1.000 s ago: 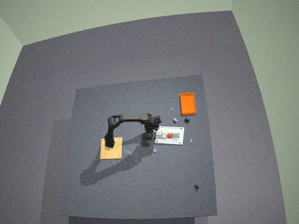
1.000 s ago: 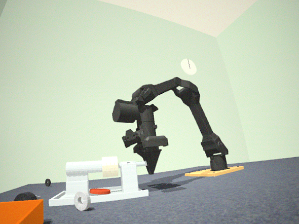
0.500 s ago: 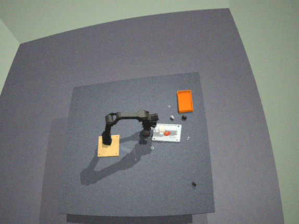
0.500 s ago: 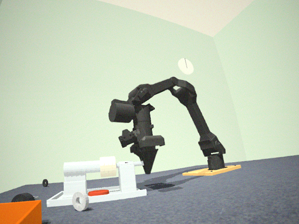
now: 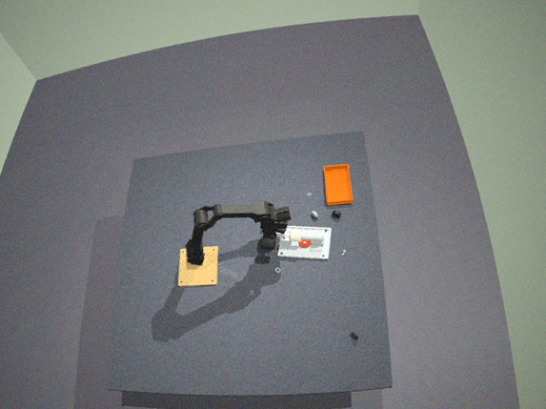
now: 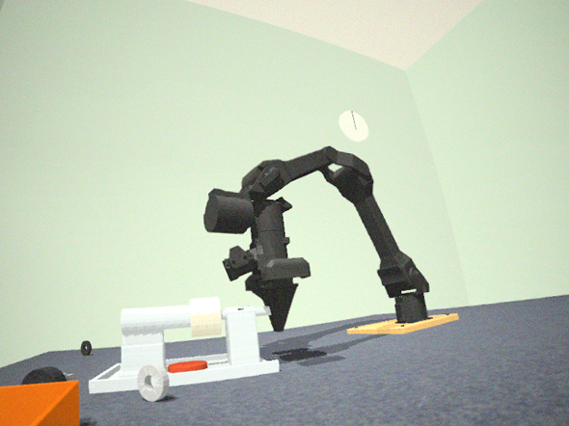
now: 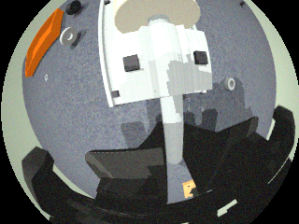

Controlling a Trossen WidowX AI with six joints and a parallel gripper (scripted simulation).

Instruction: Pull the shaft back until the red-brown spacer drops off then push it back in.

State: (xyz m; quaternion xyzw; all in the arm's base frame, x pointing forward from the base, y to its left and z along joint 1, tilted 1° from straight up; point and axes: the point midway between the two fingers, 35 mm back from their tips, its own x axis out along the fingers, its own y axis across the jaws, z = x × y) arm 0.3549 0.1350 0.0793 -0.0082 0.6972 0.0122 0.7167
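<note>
The red-brown spacer (image 5: 304,243) (image 6: 187,366) lies flat on the white fixture's base (image 5: 293,255) (image 6: 114,386), below and off the shaft. The big white housing block (image 5: 314,234) (image 6: 143,321) stands beside the cream spacer stack (image 5: 295,235) (image 6: 205,320) (image 7: 133,13), which is still on the shaft; I cannot tell how many spacers it has. The shaft (image 6: 264,311) (image 7: 172,109) passes through the white post (image 6: 242,335) and sticks out of its near side. My gripper (image 6: 279,325) (image 7: 174,140) is shut on this shaft end. The shaft's tip inside the housing is hidden.
An orange bin (image 5: 337,184) (image 6: 23,404) (image 7: 44,42) stands beyond the fixture. A pale ring (image 5: 314,214) (image 6: 152,383) (image 7: 69,36) and a black round part (image 5: 336,214) (image 6: 45,375) stand between bin and fixture. A small pale ring (image 5: 277,269) (image 7: 230,84) lies on the fixture's other side.
</note>
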